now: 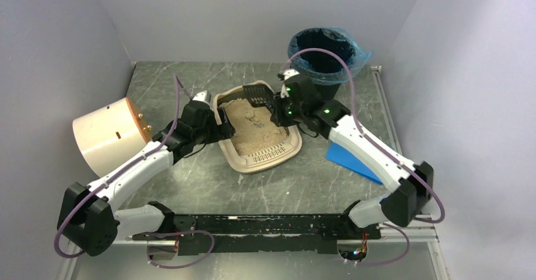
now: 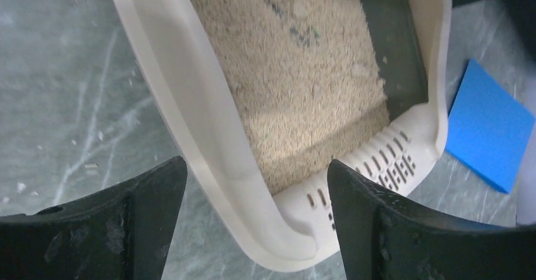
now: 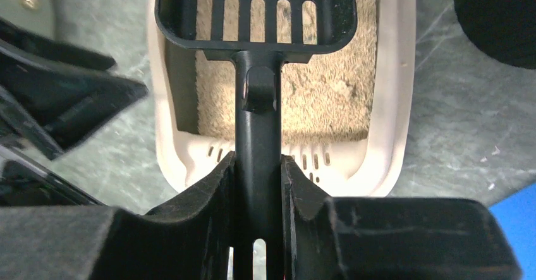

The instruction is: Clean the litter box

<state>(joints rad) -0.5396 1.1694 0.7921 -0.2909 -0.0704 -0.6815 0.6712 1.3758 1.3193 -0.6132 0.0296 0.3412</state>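
Shallow beige litter box (image 1: 268, 160) lies flat, sandy litter inside, slotted lip nearest.

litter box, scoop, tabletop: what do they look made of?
Litter box: beige moulded plastic, smooth satin, going by rounded rim and moulded slots. Litter scoop: black plastic, matte, one-piece slotted head and handle. Tabletop: grey-green veined, marble-look; stone or a printed laminate, cannot tell.

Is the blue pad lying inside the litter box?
No, the blue pad lies flat on the table beside the litter box, outside its rim.
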